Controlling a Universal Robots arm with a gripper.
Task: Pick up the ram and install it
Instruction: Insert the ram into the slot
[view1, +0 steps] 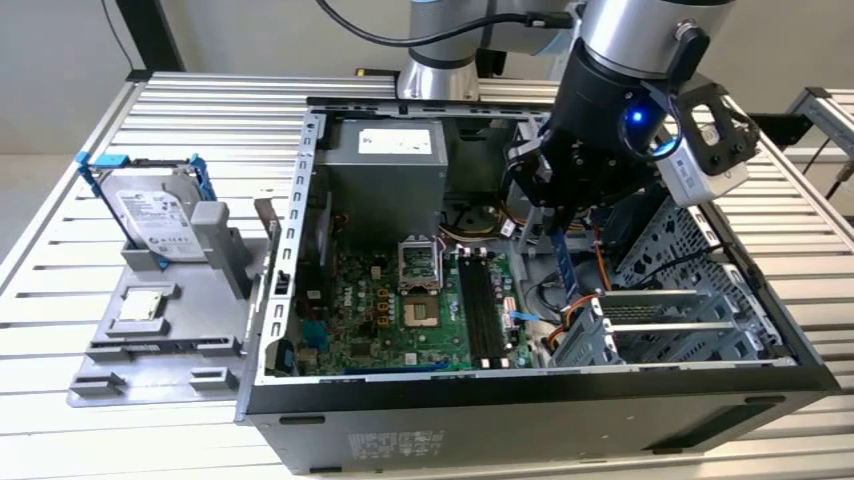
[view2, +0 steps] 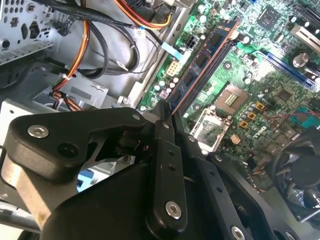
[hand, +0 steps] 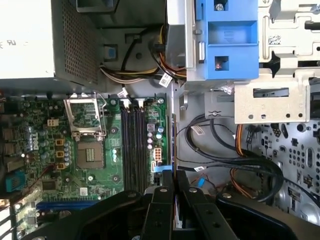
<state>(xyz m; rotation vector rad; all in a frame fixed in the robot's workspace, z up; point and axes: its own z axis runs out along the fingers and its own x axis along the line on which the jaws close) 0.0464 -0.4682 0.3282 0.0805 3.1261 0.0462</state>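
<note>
My gripper (view1: 553, 222) hangs inside the open computer case (view1: 534, 385), shut on the ram (view1: 561, 265). In the exterior view the ram shows as a thin blue strip pointing down from the fingers. In the second wrist view the ram (view2: 206, 57) is a dark blue stick with black chips and a copper-coloured edge, reaching out from the fingertips (view2: 165, 125) over the motherboard. In the first wrist view the ram (hand: 173, 145) is seen edge-on, just beside the long black memory slots (hand: 132, 145). In the exterior view those slots (view1: 483, 305) lie to the left of the ram and below it.
A silver hard drive in a blue frame (view1: 160, 225) stands in a grey holder on the exterior view's left. Inside the case are the power supply (view1: 387, 150), the processor socket (view1: 420, 270), orange and black cables (hand: 240, 160) and a metal drive cage (view1: 667, 310).
</note>
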